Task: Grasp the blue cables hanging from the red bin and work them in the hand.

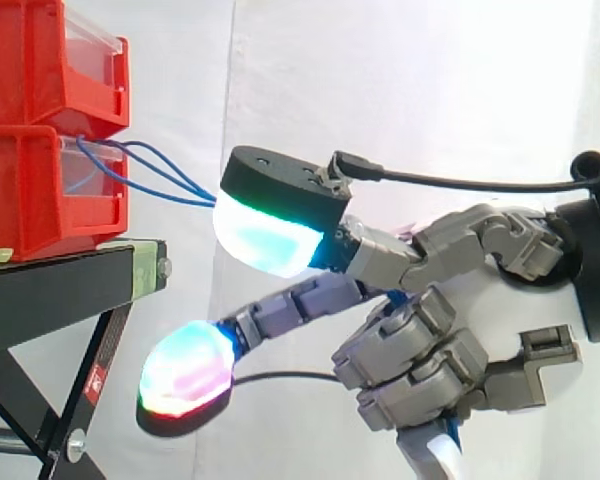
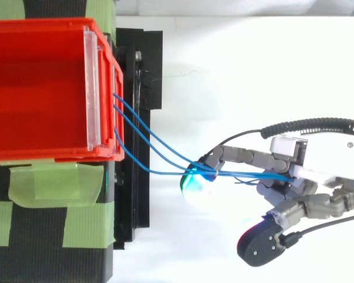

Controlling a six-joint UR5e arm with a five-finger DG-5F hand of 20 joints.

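Blue cables (image 2: 165,172) leave the front of the lower red bin (image 1: 30,200) on the black stand (image 1: 60,290) and run level into the hand (image 2: 318,168). Its curled fingers close round them, and one cyan-glowing fingertip (image 2: 194,186) lies under the strands.

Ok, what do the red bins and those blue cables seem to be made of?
Red bins: likely moulded hard plastic, smooth with a slight sheen, uniform colour and crisp moulded rims. Blue cables: probably thin wire in smooth plastic sheathing; they hold smooth, springy curves rather than hanging limp.
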